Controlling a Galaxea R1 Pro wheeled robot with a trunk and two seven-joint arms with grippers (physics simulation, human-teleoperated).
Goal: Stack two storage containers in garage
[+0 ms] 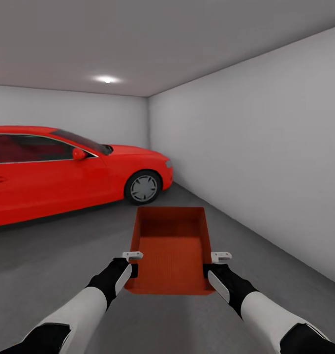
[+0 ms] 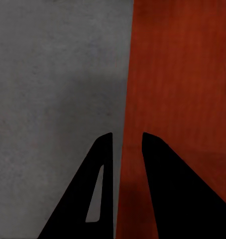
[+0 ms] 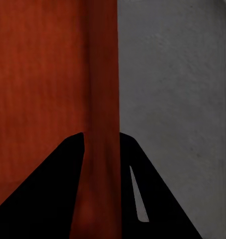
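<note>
Grey garage floor [image 1: 64, 255] spreads beside a red car [image 1: 64, 167] while left gripper [image 1: 133, 263] and right gripper [image 1: 214, 264], fingers clamped on opposite walls, carry one storage container [image 1: 169, 250] aloft; lowering it seems next.

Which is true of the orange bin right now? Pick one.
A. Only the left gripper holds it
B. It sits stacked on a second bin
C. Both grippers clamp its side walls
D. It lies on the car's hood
C: the left gripper and right gripper each straddle a wall of the storage container.
</note>
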